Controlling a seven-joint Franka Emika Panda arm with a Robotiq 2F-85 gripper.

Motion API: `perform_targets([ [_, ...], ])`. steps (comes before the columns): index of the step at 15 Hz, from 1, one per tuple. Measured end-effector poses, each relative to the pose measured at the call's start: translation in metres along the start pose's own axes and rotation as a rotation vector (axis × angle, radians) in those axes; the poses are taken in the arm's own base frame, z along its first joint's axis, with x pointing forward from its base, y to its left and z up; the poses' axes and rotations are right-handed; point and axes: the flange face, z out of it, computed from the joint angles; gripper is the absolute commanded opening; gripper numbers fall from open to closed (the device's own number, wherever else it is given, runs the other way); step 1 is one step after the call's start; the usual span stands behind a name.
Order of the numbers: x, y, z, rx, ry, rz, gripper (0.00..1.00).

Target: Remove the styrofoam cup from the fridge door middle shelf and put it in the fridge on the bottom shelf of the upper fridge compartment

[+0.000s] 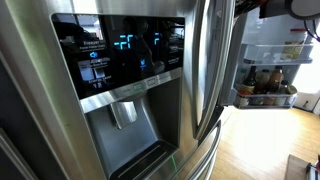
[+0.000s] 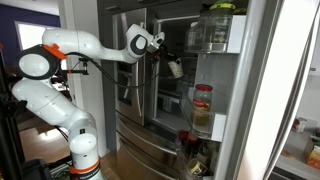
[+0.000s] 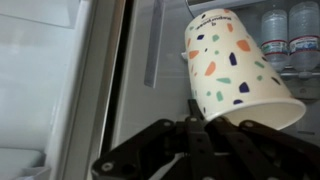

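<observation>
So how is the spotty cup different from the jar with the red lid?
The cup is white with coloured spots; the jar has a red lid and looks yellowish inside. The cup is tilted, while the jar stands upright. The cup is held in the air by the gripper; the jar rests on a door shelf. Both are containers at the open fridge.

The cup (image 3: 235,75) is showing white, speckled with blue, green, orange and navy flecks; the gripper (image 3: 215,125) is looking black. In an exterior view the arm (image 2: 95,45) is gleaming white, and the fridge display (image 1: 125,42) is glowing blue.
</observation>
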Motion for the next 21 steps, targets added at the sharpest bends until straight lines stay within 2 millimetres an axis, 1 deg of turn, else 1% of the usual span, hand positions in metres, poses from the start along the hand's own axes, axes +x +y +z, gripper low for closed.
perform_targets([
  [4,0.026,-0.024,0.059,0.073,0.019,-0.074,0.01],
  [7,0.037,-0.051,0.1,0.132,-0.001,-0.119,0.01],
  [9,0.04,-0.068,0.124,0.165,-0.021,-0.14,0.01],
  [11,0.039,-0.08,0.148,0.191,-0.043,-0.153,0.01],
  [13,0.036,-0.089,0.17,0.221,-0.069,-0.157,0.01],
  [14,0.034,-0.092,0.181,0.236,-0.084,-0.151,0.04],
  [15,0.032,-0.095,0.191,0.251,-0.098,-0.142,0.04],
  [16,0.03,-0.096,0.199,0.259,-0.107,-0.138,0.04],
  [18,0.03,-0.096,0.206,0.262,-0.113,-0.133,0.04],
  [21,0.033,-0.096,0.205,0.263,-0.106,-0.132,0.04],
])
